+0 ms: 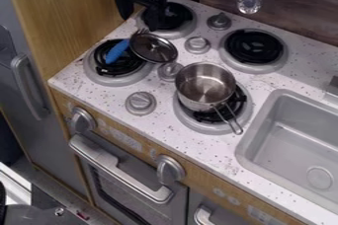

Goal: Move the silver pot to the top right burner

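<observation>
My speckled worktop (72, 76), from stove centre: sink (242, 145) four o'clock, silver pot (203, 87) on burner (208, 127) five, blue utensil (117, 51) nine, lid (153, 48) ten.

Your camera view looks down at a slant from above the near side of the toy kitchen, turned toward its far left, so the counter (109, 100) runs diagonally. It sits close enough for you to take in all four burners (254, 46), part of the sink (290, 140) at right, the back wall (304, 17) and, below, the oven door (142, 169).
</observation>
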`<state>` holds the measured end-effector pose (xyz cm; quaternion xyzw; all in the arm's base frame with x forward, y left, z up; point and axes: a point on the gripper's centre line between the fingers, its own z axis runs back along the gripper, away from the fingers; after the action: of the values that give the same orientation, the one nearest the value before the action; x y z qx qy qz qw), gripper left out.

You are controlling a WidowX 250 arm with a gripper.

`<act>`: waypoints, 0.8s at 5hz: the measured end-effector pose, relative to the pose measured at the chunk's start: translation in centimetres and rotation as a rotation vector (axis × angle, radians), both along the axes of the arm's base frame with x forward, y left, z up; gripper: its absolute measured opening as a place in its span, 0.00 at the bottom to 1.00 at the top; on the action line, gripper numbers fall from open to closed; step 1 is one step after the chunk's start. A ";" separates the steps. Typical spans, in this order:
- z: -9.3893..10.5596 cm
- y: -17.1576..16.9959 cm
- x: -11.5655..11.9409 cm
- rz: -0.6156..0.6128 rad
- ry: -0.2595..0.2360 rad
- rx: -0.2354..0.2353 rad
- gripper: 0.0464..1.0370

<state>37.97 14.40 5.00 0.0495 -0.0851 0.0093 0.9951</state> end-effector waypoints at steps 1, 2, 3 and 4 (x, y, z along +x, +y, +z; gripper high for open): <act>-1.5 -0.2 -0.3 0.001 0.035 -0.015 0.96; -3.2 -1.9 -0.3 -0.021 0.079 -0.054 0.96; -3.4 -5.2 0.7 -0.084 0.077 -0.079 0.96; -3.4 -8.2 1.8 -0.135 0.064 -0.098 0.96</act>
<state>39.78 6.22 1.58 -0.0050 -0.0556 -0.0555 0.9969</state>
